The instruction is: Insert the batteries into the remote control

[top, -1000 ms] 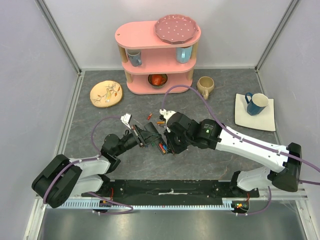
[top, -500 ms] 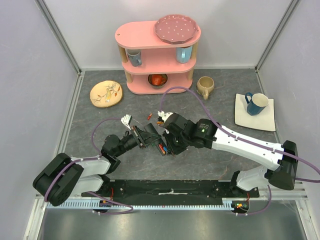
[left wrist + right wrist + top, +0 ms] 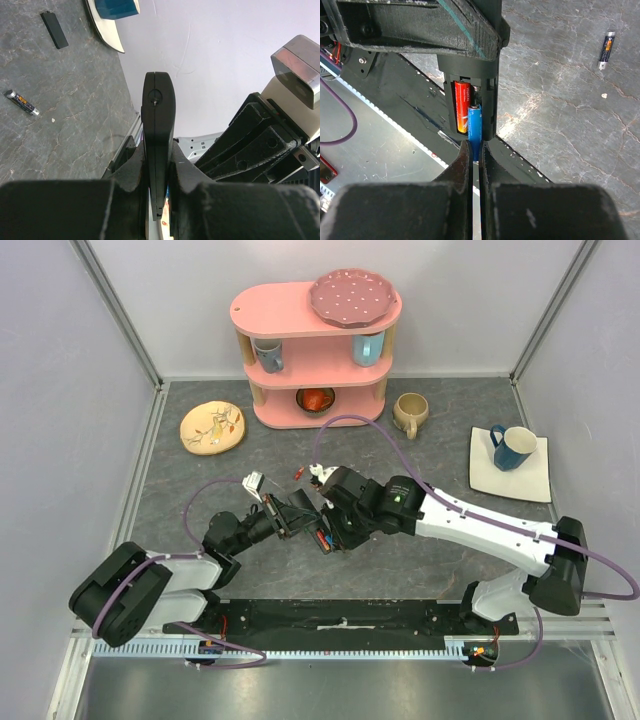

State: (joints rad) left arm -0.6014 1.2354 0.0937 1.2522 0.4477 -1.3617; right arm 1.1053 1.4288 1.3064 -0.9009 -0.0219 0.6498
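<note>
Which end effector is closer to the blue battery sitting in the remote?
The right end effector: its shut tips sit at the lower end of the blue battery. The left end effector clamps the remote control, beyond the battery's other end.

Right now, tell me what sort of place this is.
Probably a robot test cell dressed as a home tabletop: blank white walls on metal rails, a grey stone-look table, and a pink shelf holding mugs and a plate as props.
</note>
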